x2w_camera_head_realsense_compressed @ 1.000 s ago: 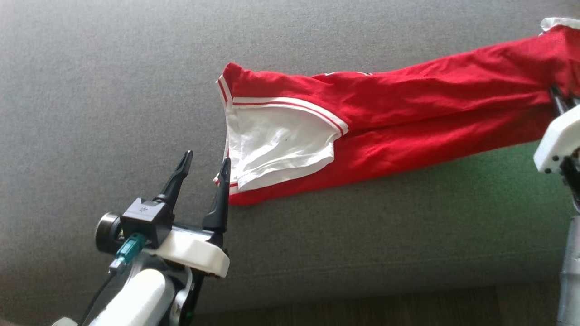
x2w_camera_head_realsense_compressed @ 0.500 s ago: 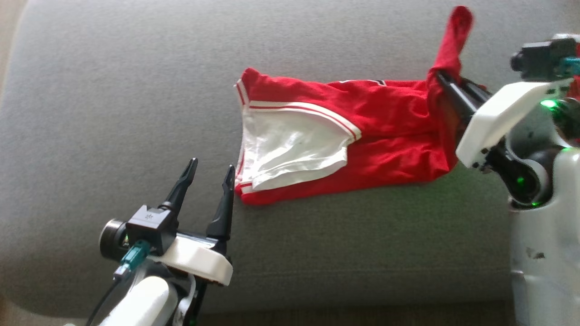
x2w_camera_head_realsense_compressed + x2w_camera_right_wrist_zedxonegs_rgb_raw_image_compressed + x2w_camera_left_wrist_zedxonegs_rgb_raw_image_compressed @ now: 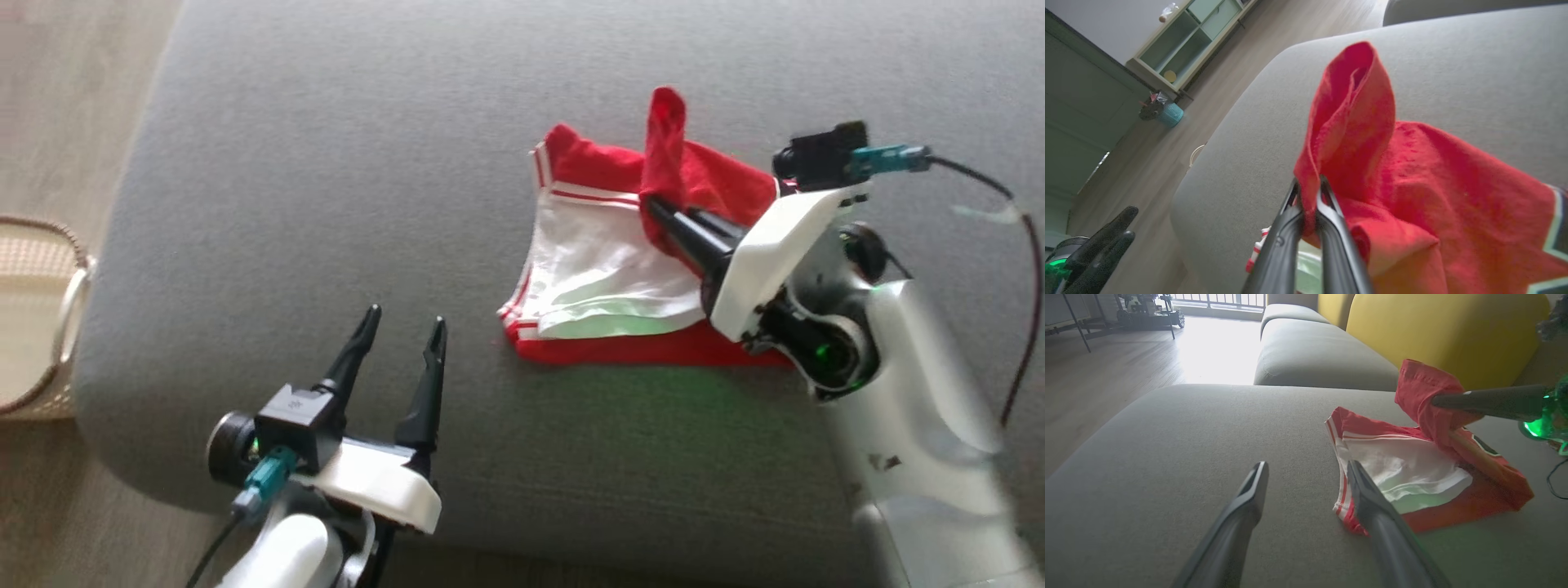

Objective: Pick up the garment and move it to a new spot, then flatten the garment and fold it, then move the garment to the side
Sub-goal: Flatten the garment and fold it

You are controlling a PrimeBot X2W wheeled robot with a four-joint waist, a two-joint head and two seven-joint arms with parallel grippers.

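The garment (image 3: 604, 269) is red with white panels and striped trim, lying doubled over on the grey sofa cushion (image 3: 326, 204). My right gripper (image 3: 653, 208) is shut on a pinch of its red cloth, which stands up above the fingertips; the right wrist view shows the garment (image 3: 1372, 163) bunched over the gripper (image 3: 1308, 185). My left gripper (image 3: 404, 322) hangs open just left of the garment's striped edge, holding nothing. In the left wrist view the left gripper (image 3: 1306, 471) has one finger beside the garment (image 3: 1400, 473), and the right gripper's fingers (image 3: 1490, 402) reach in from the right.
A woven basket (image 3: 33, 318) stands on the wooden floor (image 3: 73, 98) left of the cushion. The left wrist view shows a yellow sofa back (image 3: 1445, 330) and a second grey cushion (image 3: 1314, 355) beyond. The cushion's front edge runs near my left arm.
My right gripper has carried the garment's far end leftward over its near half, so the long spread garment is now doubled. The head camera has turned left. The left gripper stays open.
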